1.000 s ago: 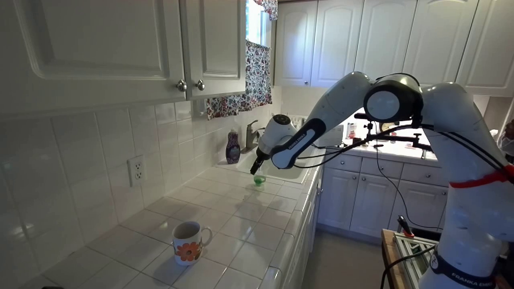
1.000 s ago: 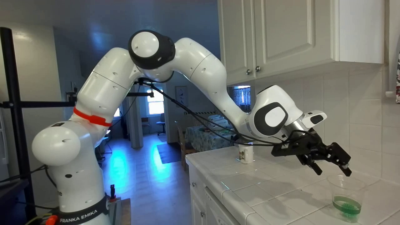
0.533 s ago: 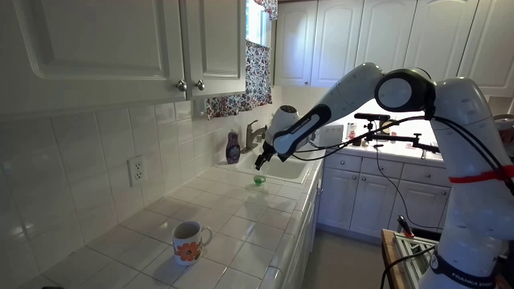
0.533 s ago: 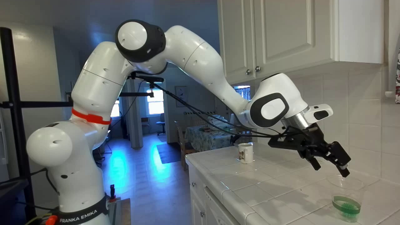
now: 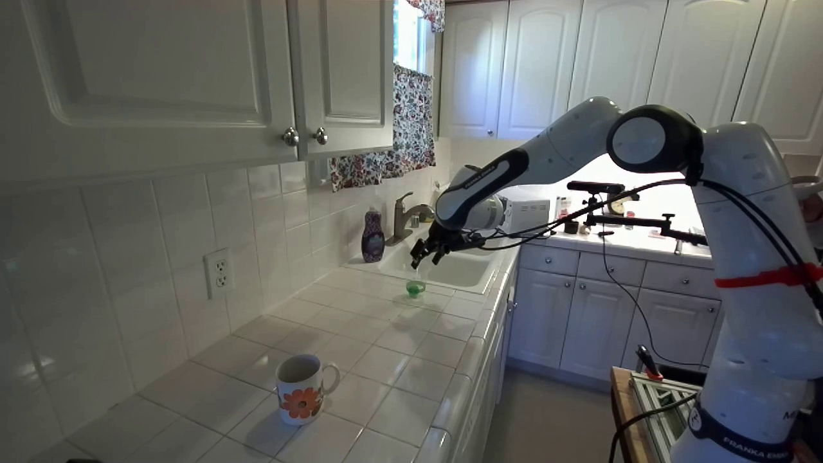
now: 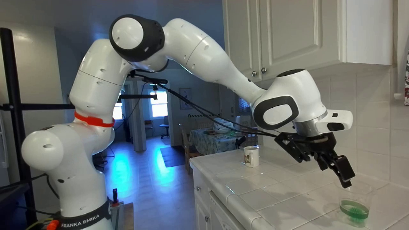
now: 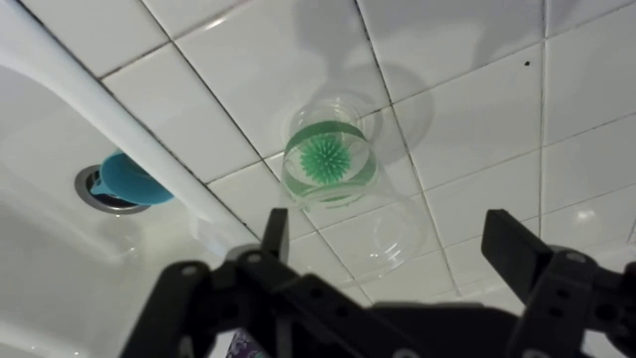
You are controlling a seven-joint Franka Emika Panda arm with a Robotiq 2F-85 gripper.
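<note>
A clear cup (image 6: 355, 193) stands upright on the white tiled counter (image 6: 278, 196). Low in it a green band and a green spiky ball (image 7: 325, 159) show through the wall. My black gripper (image 7: 387, 219) is open, tilted downward, with nothing held between its fingers. In the wrist view the cup's see-through rim reaches into the gap between the fingertips. An exterior view has a fingertip (image 6: 346, 184) beside the cup's rim; whether they touch I cannot tell. In an exterior view the gripper (image 5: 425, 262) hangs just above the cup's green part (image 5: 415, 289).
A white mug (image 5: 301, 392) with an orange flower stands farther along the counter. Behind the cup lie the white sink (image 5: 479, 270), a faucet (image 5: 401, 222) and a purple bottle (image 5: 373, 238). A blue object (image 7: 131, 181) covers part of the drain. Cabinets (image 6: 303, 35) hang above.
The arm's elbow has risen and drawn back. My hand has pitched to point more steeply down, its fingers staying near the cup and open throughout. Cup and mug have not moved.
</note>
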